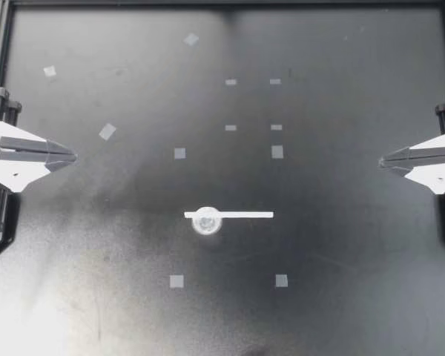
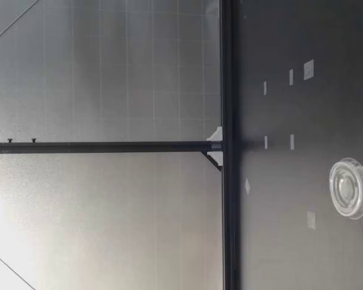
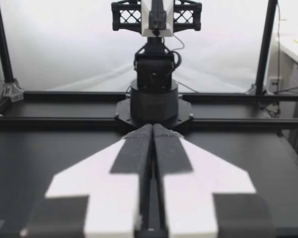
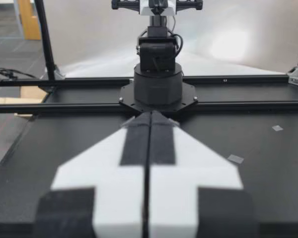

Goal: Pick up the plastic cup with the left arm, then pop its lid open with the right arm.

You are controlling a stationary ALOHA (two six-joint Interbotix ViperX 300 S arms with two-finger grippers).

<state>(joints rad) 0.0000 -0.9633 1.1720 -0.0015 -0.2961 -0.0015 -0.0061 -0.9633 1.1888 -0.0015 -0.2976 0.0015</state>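
Black table top (image 1: 341, 245), marked with small pale tape squares (image 1: 179, 153). At the left edge sat the left gripper (image 1: 73, 156). Its two fingers were pressed together with nothing between them, and its tip pointed toward the middle. Just left of centre, in the near half of the table, was a clear plastic cup (image 1: 207, 221). It met a white strip (image 1: 245, 215) that lay flat and ran off to the right. Which of the two lay over the other could not be told. At the right edge sat the right gripper (image 1: 381, 159), likewise fully closed and empty, facing the left one across the table. Both grippers were well apart from the cup, the left one somewhat nearer.

Hazards, as judged: the cup looked light and smooth, so a closed or off-centre claw would likely shove or tip it rather than seize it. Its transparency against the glare could spoil aim. Contact with the strip could drag that along.
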